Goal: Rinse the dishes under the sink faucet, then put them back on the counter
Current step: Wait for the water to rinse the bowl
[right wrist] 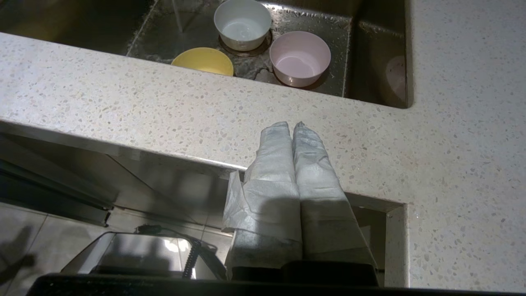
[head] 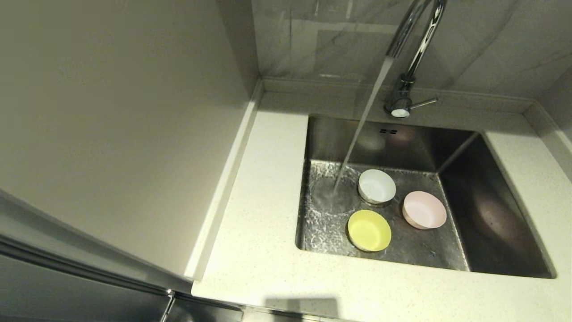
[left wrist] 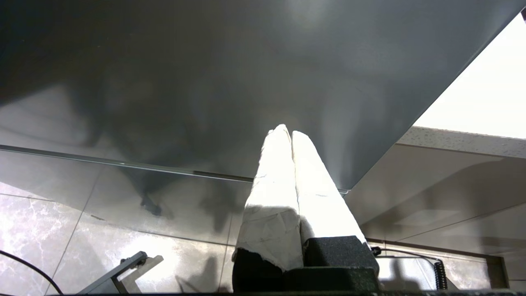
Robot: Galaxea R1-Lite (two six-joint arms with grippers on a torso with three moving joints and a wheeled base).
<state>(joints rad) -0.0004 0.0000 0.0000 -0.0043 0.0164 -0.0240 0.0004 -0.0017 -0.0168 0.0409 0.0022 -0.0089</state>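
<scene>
Three bowls sit upright on the floor of the steel sink [head: 487, 214]: the white bowl [head: 377, 186] over the drain, the yellow bowl [head: 369, 230] nearer the front, the pale pink bowl [head: 424, 209] to their right. The chrome faucet [head: 413, 49] runs a stream of water onto the sink floor left of the white bowl, touching no bowl. Neither gripper shows in the head view. My right gripper [right wrist: 292, 124] is shut and empty, over the front edge of the counter [right wrist: 123, 102], short of the white bowl [right wrist: 242, 24], yellow bowl [right wrist: 203, 61] and pink bowl [right wrist: 300, 57]. My left gripper [left wrist: 286, 132] is shut and empty, low beside a grey cabinet panel.
A tall pale wall panel [head: 120, 125] stands along the counter's left side. Bare speckled counter [head: 259, 232] lies left of and in front of the sink. A raised rim [head: 545, 125] runs along the back and right walls. The faucet lever [head: 423, 103] points right.
</scene>
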